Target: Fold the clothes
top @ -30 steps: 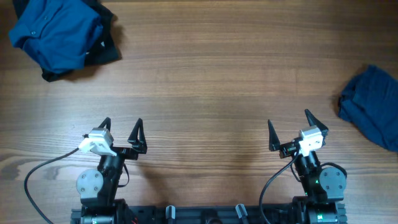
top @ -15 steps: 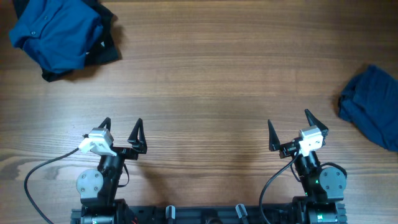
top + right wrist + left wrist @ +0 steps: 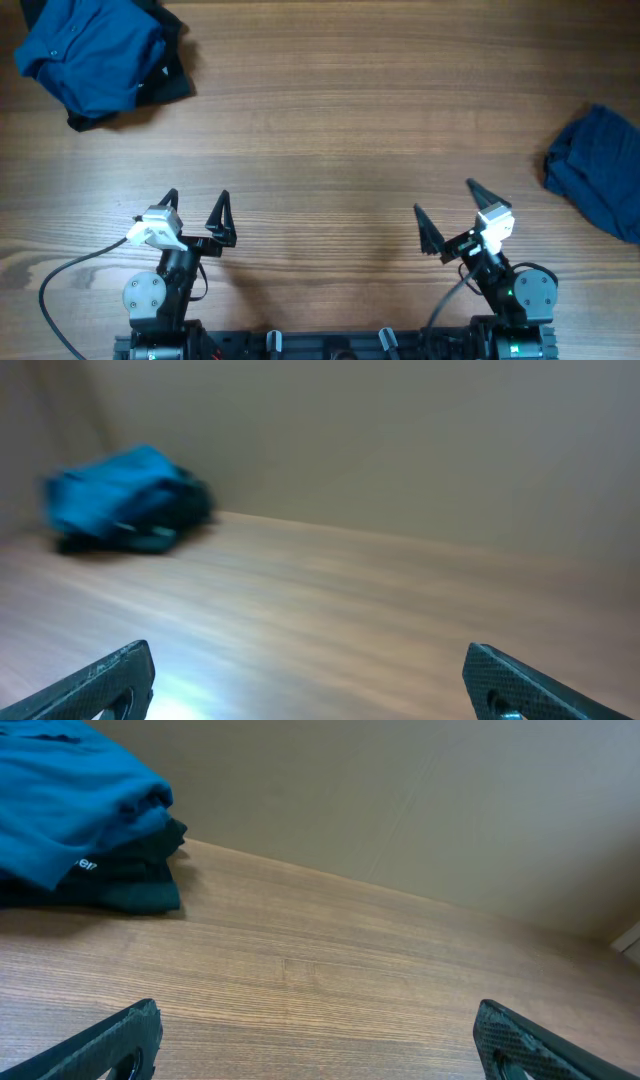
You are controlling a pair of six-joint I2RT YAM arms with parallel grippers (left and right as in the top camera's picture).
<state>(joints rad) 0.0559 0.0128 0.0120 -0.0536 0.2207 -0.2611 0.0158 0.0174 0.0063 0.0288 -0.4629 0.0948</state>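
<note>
Right pincer [image 3: 443, 196] just turned left, toward shirt pile [image 3: 95, 55]. Left pincer [image 3: 196, 193] same spot. Both wide open, empty. Folding not started.

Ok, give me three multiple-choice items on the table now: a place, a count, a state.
1. Where is the blue shirt? A) far left corner, on a darker garment; B) between the arms; C) held aloft.
2. How many cloth heaps are on the table? A) one; B) two; C) four.
3. The left gripper and right gripper are: A) both open, empty; B) both shut on cloth; C) one shut.
Answers: A, overhead shows it top left; B, that pile plus a blue heap at the right edge; A, jaws spread, nothing between.
</note>
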